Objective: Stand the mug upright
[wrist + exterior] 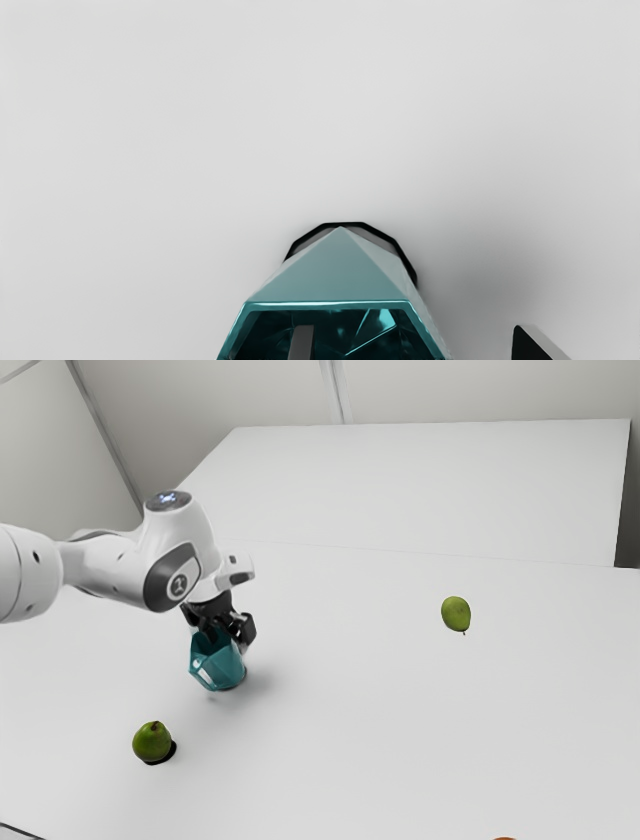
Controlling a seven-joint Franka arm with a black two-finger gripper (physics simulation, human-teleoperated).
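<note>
The black gripper (229, 639) is at the top of the teal faceted mug (218, 668) in the exterior view. In the wrist view the gripper (411, 342) stands open, one finger inside the mug's mouth and the other outside, apart from the wall. The mug (335, 275) has its mouth up toward my hand and its dark-edged base by the table; whether it still leans slightly I cannot tell. Part of the mug's rim is hidden by my gripper in the exterior view.
A green pear (152, 741) sits on the white table (330, 760) near the mug, toward the exterior view's lower left. Another green fruit (456, 613) lies farther to the exterior view's right. An orange thing (505, 838) peeks in at the bottom edge.
</note>
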